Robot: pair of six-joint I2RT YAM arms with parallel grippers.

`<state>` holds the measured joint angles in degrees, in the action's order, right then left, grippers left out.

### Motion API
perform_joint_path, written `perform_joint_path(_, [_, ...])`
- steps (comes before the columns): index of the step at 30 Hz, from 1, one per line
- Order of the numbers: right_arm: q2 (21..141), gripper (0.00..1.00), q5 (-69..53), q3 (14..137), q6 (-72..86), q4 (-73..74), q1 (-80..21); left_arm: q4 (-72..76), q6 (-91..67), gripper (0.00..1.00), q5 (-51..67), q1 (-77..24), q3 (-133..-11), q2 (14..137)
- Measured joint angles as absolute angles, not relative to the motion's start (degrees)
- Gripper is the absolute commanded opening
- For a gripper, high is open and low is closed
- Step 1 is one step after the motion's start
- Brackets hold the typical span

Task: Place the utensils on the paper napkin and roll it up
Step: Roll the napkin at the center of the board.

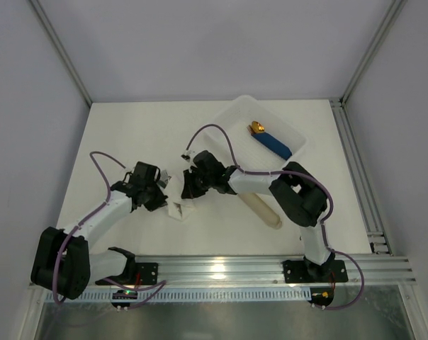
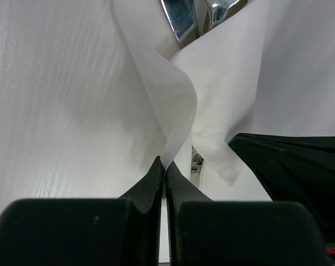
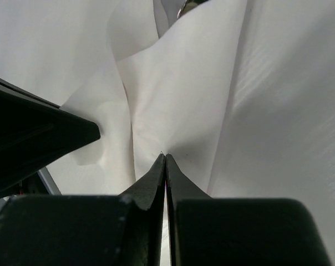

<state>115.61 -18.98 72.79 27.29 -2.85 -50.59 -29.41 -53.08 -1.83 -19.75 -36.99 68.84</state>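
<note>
Pale walls and an aluminium frame enclose the white counter, which is seen from above. The left arm is stretched in from 7 o'clock and the right arm from 5 o'clock, and their tips are brought close together near the middle. A white plastic tray is set at 1 o'clock of the counter's centre, with a blue-handled, gold-tipped piece lying inside it. A beige oblong sleeve is laid at 4 o'clock of the centre, just beside the right arm.

The paper napkin is found bunched at 8 o'clock, close to the centre and between the two arm tips, its folds raised off the counter. The utensils are seen only as shiny metal ends at 12 o'clock in the left wrist view, partly wrapped by the napkin's folds.

The left end effector is closed tight, a hanging fold of the napkin being pinched at its tips. The right end effector is likewise closed, and a crease of the napkin is gathered into its tips.
</note>
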Motion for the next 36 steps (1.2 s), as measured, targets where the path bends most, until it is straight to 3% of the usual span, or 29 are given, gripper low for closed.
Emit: perform_joint_path(36, [118.1, 0.04, -20.4, 70.7, 30.0, -6.7, -53.5, -26.5, -53.6, 0.0, 2.8, -22.9, -44.9, 78.3])
